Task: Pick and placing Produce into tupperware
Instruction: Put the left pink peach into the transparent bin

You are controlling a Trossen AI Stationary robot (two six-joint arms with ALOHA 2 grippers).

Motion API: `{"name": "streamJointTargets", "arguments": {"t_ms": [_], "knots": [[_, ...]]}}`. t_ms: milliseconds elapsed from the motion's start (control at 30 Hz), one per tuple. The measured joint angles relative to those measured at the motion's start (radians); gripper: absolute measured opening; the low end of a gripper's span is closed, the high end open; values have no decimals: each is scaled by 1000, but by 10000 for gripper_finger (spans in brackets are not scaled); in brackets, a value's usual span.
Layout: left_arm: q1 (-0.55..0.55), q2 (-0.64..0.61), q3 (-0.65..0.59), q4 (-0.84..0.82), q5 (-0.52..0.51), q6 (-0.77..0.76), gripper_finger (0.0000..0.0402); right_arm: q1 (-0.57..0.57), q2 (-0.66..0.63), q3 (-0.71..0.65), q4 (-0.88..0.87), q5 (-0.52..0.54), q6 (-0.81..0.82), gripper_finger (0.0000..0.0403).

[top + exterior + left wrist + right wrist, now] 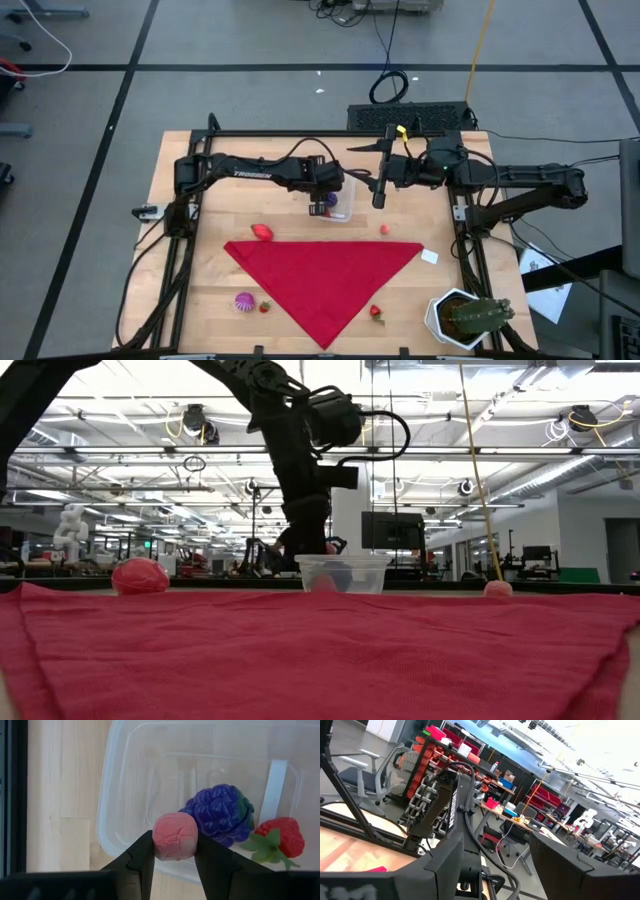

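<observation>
The clear tupperware (341, 211) stands on the wooden table just beyond the red cloth (325, 280). In it lie a purple berry (220, 814) and a red strawberry (281, 837). My left gripper (175, 862) hangs over the tub's rim (106, 805), shut on a pink piece of produce (175, 835). The low view shows that gripper (312, 550) just above the tub (343, 573). My right gripper (497, 847) is raised to the right of the tub, about level, open and empty; it also shows in the high view (380, 190). My left gripper pinches the pink piece by two opposite sides (159, 845) between the free ends of its two fingers. The fingers slant down from the table's left side. The piece is lifted clear, over the tub's rim.
Loose produce lies around the cloth: a red piece (262, 232), a small pink one (385, 229), a magenta one (244, 301) and two small strawberries (376, 312). A white pot with a cactus (465, 318) stands at the near right corner. A white tag (429, 256) lies nearby.
</observation>
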Motion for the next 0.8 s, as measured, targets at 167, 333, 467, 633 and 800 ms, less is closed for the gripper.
{"name": "streamJointTargets", "arguments": {"t_ms": [167, 333, 467, 633, 800], "knots": [[7, 0, 0, 0, -27, -16, 124, 0, 0, 0, 0, -3, 22, 220], [15, 0, 0, -5, -14, -37, 124, 0, 0, 0, 0, -3, 27, 220], [13, 0, 0, -5, -7, -37, 124, 0, 0, 0, 0, -3, 26, 220], [13, 0, 0, -4, -6, -41, 124, 0, 0, 0, 0, -3, 26, 220], [13, 0, 0, -2, -2, -41, 124, 0, 0, 0, 0, -3, 32, 220]]}}
